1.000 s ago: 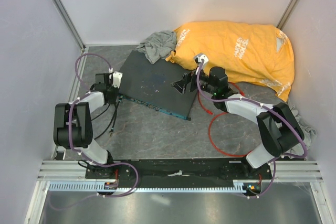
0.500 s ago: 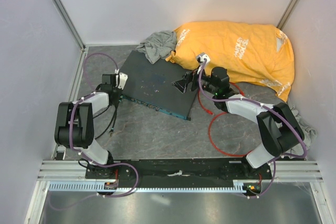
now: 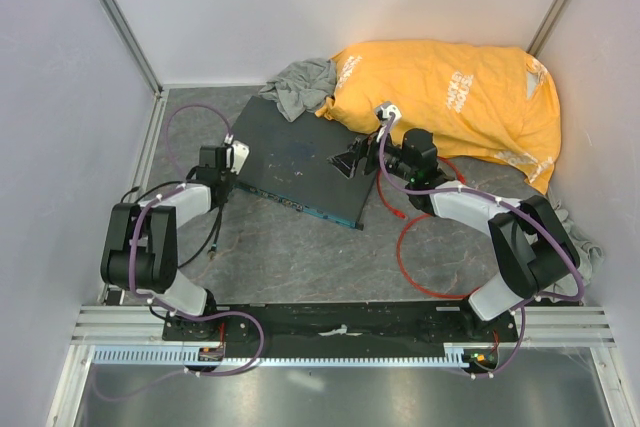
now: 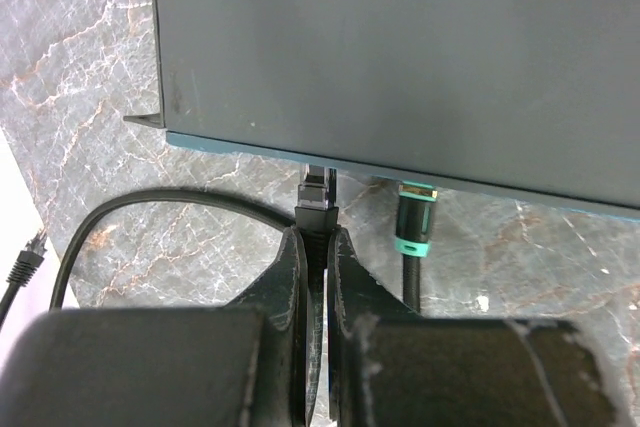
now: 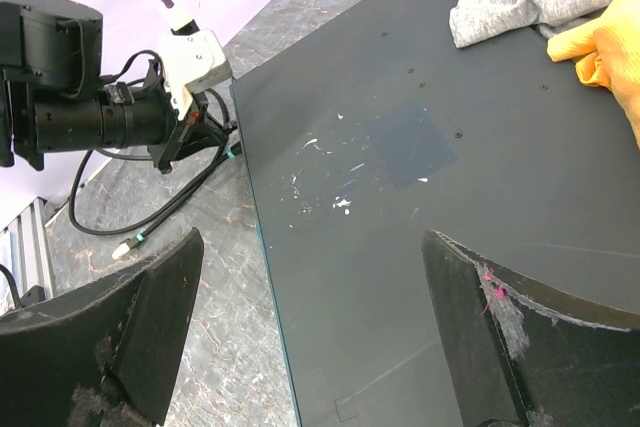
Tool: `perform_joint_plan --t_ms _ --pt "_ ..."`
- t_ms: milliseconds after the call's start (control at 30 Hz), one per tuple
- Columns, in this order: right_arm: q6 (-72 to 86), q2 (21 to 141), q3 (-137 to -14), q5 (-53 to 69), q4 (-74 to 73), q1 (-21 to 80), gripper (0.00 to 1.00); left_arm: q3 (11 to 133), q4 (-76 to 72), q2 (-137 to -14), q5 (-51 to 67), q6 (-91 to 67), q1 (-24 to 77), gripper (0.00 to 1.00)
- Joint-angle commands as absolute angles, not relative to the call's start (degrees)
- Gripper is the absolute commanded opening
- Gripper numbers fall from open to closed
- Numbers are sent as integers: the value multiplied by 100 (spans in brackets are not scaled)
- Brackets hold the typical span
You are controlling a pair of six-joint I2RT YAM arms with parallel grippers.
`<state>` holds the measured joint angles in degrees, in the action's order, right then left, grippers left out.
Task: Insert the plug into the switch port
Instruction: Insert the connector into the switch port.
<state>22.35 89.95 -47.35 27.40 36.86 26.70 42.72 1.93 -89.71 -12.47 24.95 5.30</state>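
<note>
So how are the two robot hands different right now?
The left gripper is shut, pinching a black plug; the right gripper is wide open, holding nothing. The left gripper sits at the blue-green front edge of the switch; the right gripper hangs above its dark top. Both have black two-finger claws.

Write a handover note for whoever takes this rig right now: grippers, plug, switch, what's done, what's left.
Left gripper: shut on a black plug, its tip at the blue-green front edge of the switch, beside a green-ringed cable that already meets that edge.
Right gripper: open, empty, over the switch's top.
Red cable: loose on the table right of the switch, not held.
Done: plug brought up to the switch's front edge; whether it is seated cannot be told.
Left: push it home if needed, release, withdraw.
</note>
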Motion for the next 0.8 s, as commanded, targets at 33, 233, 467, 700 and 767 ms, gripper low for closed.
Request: perform_joint_plan --t_ms 33,233,467,700,767 --pt "2259 8921 -4693 2874 4034 2628 97 4069 -597 -8745 -1046 2865 598 2" --pt "2276 8903 -4685 2892 4052 2637 97 4113 -545 -9035 -1318 2971 598 1" --pt "2285 8877 -4676 2900 4061 2628 97 4078 -430 -9035 -1476 2962 589 2" --pt "2347 8903 -4676 2935 4139 2619 97 4201 -325 -9070 -1257 2892 598 2" --pt "2364 8921 -4667 2953 4148 2602 97 4219 -299 -9035 -1196 2883 650 2"
